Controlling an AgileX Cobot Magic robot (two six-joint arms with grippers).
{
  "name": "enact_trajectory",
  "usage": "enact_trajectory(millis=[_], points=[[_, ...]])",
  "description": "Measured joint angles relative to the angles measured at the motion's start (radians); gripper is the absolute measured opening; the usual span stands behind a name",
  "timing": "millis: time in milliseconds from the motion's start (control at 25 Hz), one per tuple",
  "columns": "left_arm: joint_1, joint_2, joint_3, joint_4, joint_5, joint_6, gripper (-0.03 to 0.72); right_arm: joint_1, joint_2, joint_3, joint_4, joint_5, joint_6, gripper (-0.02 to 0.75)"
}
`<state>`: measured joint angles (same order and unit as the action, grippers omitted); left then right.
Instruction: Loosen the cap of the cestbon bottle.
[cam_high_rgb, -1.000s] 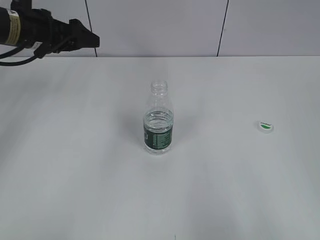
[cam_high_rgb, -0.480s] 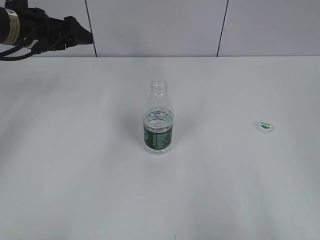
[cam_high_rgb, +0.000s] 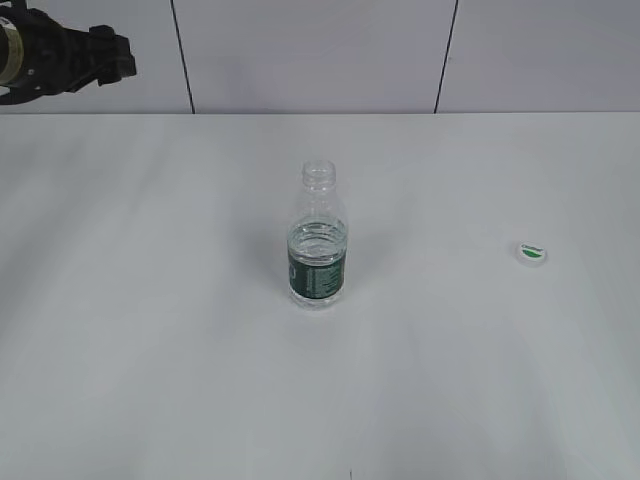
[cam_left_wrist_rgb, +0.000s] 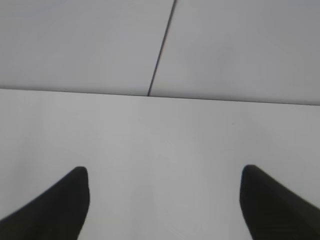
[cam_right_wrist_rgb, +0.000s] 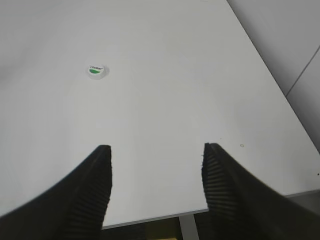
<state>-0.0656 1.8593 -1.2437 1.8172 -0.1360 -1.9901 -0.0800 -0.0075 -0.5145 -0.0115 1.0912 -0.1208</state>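
Small white plastic cap with green logo (cam_high_rgb: 532, 252) off, near desk's right edge; clear green-labelled bottle (cam_high_rgb: 318, 240) mid-desk, upright. Both pincers, left (cam_left_wrist_rgb: 162, 200) and right (cam_right_wrist_rgb: 156, 172), spread, empty. Judge task done: keep clear.

left arm (cam_high_rgb: 60, 55) cropped at frame corner, cap (cam_high_rgb: 532, 253) logo text illegible

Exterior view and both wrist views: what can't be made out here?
- Small clear plastic water bottle: label print too small in the exterior view; outside both wrist views.
- Small round white screw cap on the white table: logo lettering too small in exterior and right wrist views.
- Left arm: largely cut off by the exterior frame's left edge.
- Right gripper: outside the exterior view.
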Motion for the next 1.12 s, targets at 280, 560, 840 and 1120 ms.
enact_trajectory(millis=[280, 560, 840, 1120], points=[[0.001, 0.0, 0.0, 0.012, 0.085, 0.0, 0.51, 0.0, 0.0, 0.0, 0.0, 0.0, 0.0, 0.44], [0.001, 0.0, 0.0, 0.012, 0.078, 0.0, 0.487, 0.0, 0.0, 0.0, 0.0, 0.0, 0.0, 0.44], [0.001, 0.0, 0.0, 0.013, 0.023, 0.0, 0.48, 0.0, 0.0, 0.0, 0.0, 0.0, 0.0, 0.44], [0.016, -0.002, 0.001, 0.003, -0.032, 0.016, 0.477, 0.0, 0.0, 0.0, 0.0, 0.0, 0.0, 0.44]])
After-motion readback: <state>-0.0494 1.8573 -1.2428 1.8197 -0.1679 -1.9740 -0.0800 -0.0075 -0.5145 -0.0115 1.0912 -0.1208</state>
